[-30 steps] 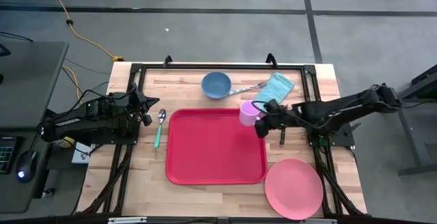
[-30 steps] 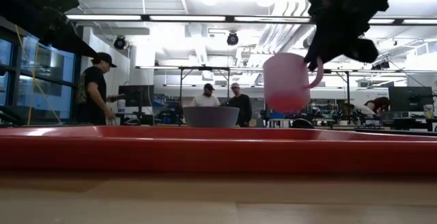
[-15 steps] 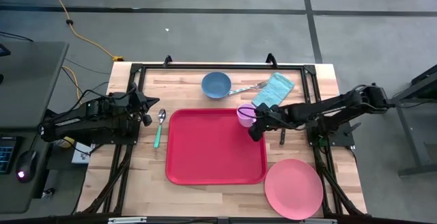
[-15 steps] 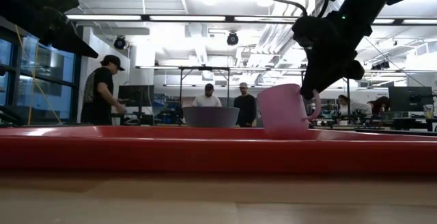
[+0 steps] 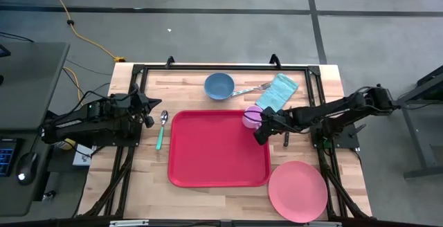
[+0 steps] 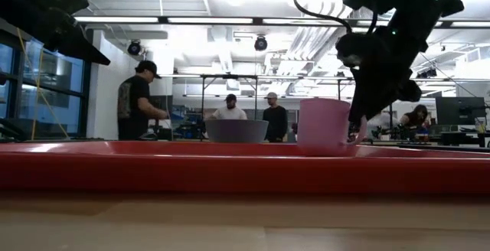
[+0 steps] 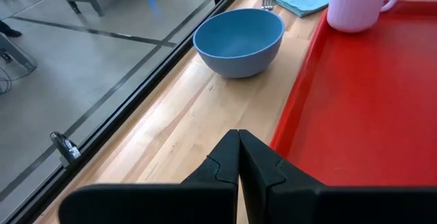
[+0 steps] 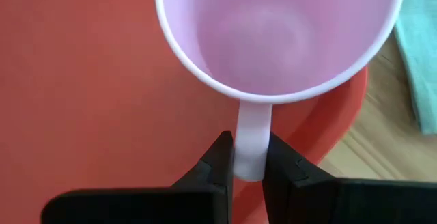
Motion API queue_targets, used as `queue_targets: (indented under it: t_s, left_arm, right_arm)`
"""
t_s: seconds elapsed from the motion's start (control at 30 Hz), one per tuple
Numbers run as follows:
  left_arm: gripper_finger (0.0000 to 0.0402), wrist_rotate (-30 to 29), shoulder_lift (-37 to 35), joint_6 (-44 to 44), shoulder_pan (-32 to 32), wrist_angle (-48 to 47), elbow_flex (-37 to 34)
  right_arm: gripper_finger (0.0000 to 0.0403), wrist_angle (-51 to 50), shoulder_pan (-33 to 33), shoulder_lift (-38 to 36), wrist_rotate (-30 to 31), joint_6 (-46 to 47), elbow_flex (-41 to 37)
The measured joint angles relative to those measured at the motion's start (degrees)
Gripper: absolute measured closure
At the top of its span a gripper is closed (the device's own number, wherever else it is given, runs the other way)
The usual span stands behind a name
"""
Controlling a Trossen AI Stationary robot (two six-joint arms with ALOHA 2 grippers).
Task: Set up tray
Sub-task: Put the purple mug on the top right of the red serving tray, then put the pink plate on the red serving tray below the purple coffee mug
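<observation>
The red tray (image 5: 214, 151) lies in the middle of the table. A pink mug (image 5: 252, 115) stands upright on the tray's far right corner, also seen in the low view (image 6: 324, 125) and the left wrist view (image 7: 356, 2). My right gripper (image 5: 259, 123) is shut on the mug's handle, coming from the right. My left gripper (image 5: 149, 113) waits shut at the table's left edge, its fingers (image 7: 239, 159) together and holding nothing. My right gripper pinches the mug's handle (image 8: 251, 145) between its two fingers (image 8: 217, 164), on the handle's outer part. The fingers slant down from the table's right side. The mug is upright, mouth up, its base on the tray's far right corner (image 8: 341, 115).
A blue bowl (image 5: 219, 86), a fork (image 5: 249, 89) and a teal napkin (image 5: 278, 91) lie behind the tray. A green-handled spoon (image 5: 162, 126) lies left of it, and a pink plate (image 5: 297, 190) sits at the near right. People stand in the room beyond.
My right gripper has gone down with the pink mug, still shut on its handle. The mug, which hung tilted above the tray, has come upright and now stands on the tray's far right corner.
</observation>
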Motion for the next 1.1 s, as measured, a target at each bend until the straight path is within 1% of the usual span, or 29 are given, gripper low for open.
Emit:
queue_targets:
  t_s: [0.13,0.37,0.47,0.63,0.87,1.1]
  left_arm:
    - [0.0362,-0.03,0.0,0.07,0.01,-0.01,0.0]
    - [0.0362,-0.03,0.0,0.09,-0.01,-0.01,0.0]
    - [0.0362,-0.03,0.0,0.09,0.01,-0.01,0.0]
    - [0.0362,-0.03,0.01,0.11,0.01,-0.01,0.0]
    - [0.0362,-0.03,0.02,0.09,0.0,-0.01,0.0]
    - [0.0362,-0.01,0.01,0.1,0.0,-0.01,0.0]
  right_arm:
    - [0.0371,0.87,-0.01,0.02,-0.19,0.12,-0.12]
    - [0.0276,0.8,-0.01,0.04,-2.3,0.12,-0.23]
    - [0.0248,0.89,-0.01,0.04,-2.61,0.11,-0.23]
    - [0.0213,3.3,-0.01,-0.95,-2.99,-0.82,-0.21]
    - [0.0182,3.11,-1.08,-6.99,-1.99,-0.98,-0.15]
    - [0.0179,2.6,-4.2,-17.92,-0.78,-4.02,-0.12]
